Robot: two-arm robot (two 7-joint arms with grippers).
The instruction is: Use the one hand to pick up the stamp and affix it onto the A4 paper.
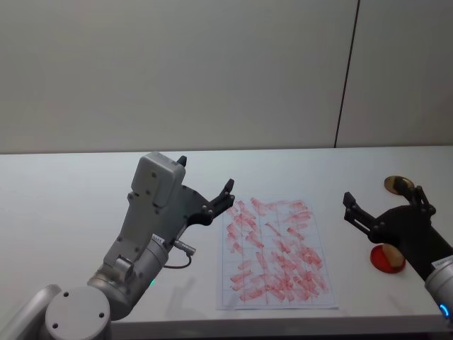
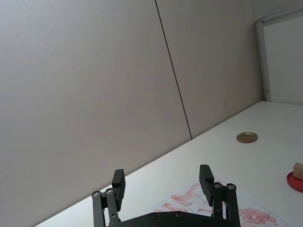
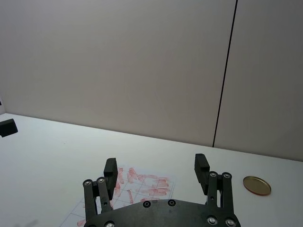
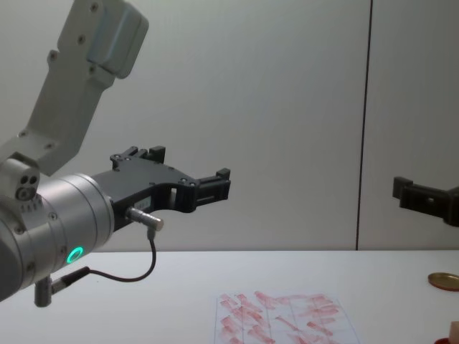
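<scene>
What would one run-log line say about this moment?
left gripper: open, raised | right gripper: open, raised near stamp | stamp: on red pad, ungripped | A4 paper: flat, red-marked

left end effector [image 1: 205,175], right one [image 1: 381,195], fingers spread

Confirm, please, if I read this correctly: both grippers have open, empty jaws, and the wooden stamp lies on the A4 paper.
Not quite. The stamp is not on the A4 paper; it sits on a red round pad to the paper's right, as the head view shows. The left gripper and right gripper do have open, empty jaws.
</scene>
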